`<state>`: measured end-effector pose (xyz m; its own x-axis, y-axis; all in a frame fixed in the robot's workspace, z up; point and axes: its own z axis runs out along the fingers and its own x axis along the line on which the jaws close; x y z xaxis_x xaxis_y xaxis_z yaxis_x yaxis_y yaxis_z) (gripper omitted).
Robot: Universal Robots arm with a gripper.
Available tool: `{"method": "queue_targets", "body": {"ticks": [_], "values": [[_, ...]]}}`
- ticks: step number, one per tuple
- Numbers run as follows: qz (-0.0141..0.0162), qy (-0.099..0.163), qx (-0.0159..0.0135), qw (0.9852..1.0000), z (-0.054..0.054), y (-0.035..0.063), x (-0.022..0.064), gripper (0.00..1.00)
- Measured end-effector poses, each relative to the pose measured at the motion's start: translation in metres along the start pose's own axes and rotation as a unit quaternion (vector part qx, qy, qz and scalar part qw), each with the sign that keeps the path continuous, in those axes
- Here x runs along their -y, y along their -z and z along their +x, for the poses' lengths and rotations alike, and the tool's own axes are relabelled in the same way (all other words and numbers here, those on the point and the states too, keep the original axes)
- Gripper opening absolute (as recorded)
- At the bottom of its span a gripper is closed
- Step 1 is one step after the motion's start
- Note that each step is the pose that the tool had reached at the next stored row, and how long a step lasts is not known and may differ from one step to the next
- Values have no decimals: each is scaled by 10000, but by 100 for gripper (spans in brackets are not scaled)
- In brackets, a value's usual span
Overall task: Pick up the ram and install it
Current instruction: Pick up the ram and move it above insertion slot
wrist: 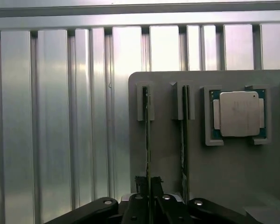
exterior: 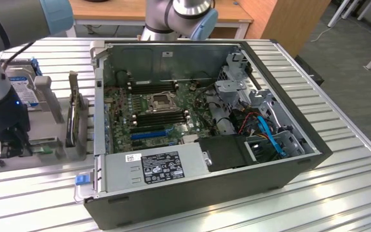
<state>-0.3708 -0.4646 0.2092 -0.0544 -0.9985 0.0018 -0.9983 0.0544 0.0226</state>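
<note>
In the wrist view the ram (wrist: pixel 147 140) is a thin green stick standing on edge in a slot of a grey holder plate (wrist: pixel 233 172). My gripper (wrist: pixel 149 180) is shut on its middle, with one dark finger pressed against each flat side. A second green stick (wrist: pixel 184 140) stands in the neighbouring slot. In the exterior view my gripper (exterior: pixel 10 147) hangs low over the grey holder (exterior: pixel 44 147) at the exterior view's left, beside the open computer case (exterior: pixel 114 169). The black memory slots (exterior: pixel 162 117) lie on the motherboard inside the case.
A processor chip (wrist: pixel 238 113) sits in a pocket of the holder plate. A hard drive (exterior: pixel 21 87) and upright grey brackets (exterior: pixel 76 121) stand on the holder between my arm and the case. The ribbed metal table (exterior: pixel 340 159) extends around the case.
</note>
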Motion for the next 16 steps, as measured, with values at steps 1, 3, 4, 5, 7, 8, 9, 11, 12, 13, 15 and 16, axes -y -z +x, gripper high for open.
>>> {"method": "queue_targets", "body": {"ticks": [1, 3, 4, 5, 7, 8, 9, 11, 12, 13, 15, 16], "values": [[0, 0, 0, 10000, 0, 45, -1, 14], [0, 0, 0, 10000, 0, 135, -3, 14], [0, 0, 0, 10000, 0, 182, -4, 14], [0, 0, 0, 10000, 0, 227, -5, 14], [0, 0, 0, 10000, 1, 317, -7, 14], [0, 0, 0, 10000, 1, 362, -8, 14], [0, 0, 0, 10000, 1, 407, -9, 14], [0, 2, 0, 10000, 1, 501, -11, 14], [0, 3, 0, 10000, 1, 546, -12, 14], [0, 3, 0, 10000, 1, 591, -13, 14], [0, 5, 0, 10000, 1, 681, -16, 14], [0, 6, 0, 10000, 1, 726, -17, 14]]}}
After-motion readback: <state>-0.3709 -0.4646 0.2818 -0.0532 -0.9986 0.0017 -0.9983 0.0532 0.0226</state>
